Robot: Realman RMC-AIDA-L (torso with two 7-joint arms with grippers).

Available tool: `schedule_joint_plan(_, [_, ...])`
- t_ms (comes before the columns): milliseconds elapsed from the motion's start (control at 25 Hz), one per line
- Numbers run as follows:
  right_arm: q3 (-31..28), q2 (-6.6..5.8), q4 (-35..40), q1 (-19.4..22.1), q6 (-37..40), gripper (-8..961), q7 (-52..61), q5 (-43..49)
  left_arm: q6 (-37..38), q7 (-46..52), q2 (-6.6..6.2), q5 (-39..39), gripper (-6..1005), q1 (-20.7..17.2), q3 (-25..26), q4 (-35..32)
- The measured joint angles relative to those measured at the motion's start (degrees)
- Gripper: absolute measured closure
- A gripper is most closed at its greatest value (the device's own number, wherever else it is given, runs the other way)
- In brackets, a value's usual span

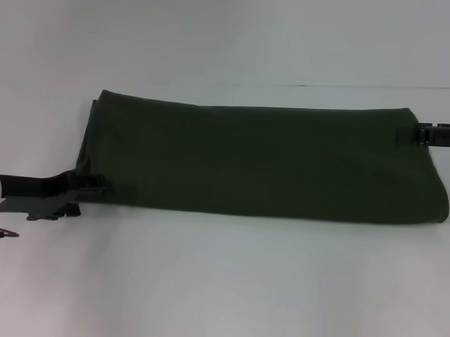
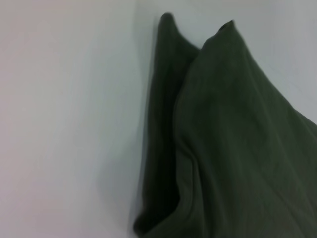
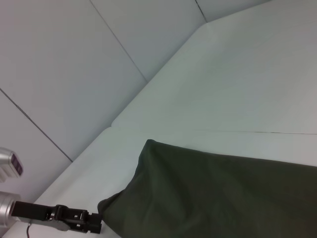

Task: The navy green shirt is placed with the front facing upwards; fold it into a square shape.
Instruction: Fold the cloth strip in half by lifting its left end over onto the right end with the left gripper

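The navy green shirt (image 1: 262, 162) lies folded into a long dark-green band across the white table, plain side up. My left gripper (image 1: 97, 182) is at the band's near left corner, open at the bunched cloth there. In the right wrist view that gripper (image 3: 96, 223) meets the pulled-out corner of the shirt (image 3: 213, 193). The left wrist view shows layered folds of the shirt (image 2: 233, 148) from close by. My right gripper (image 1: 404, 134) rests over the band's far right corner.
The white table (image 1: 221, 287) stretches bare in front of and behind the shirt. A seam in the tabletop (image 1: 361, 87) runs behind the band on the right. Pale wall panels (image 3: 59, 74) stand beyond the table's left end.
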State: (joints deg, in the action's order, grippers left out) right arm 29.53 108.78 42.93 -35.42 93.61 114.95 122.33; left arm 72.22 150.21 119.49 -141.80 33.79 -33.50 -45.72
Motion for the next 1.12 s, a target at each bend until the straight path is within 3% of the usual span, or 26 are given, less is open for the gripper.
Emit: schedule_joint_plan(1120, [-1.36, -0.33, 0.06, -0.31, 0.17, 38, 0.01, -0.09, -2.85, 7.75, -0.76, -0.54, 124, 1.77, 0.37, 2.37])
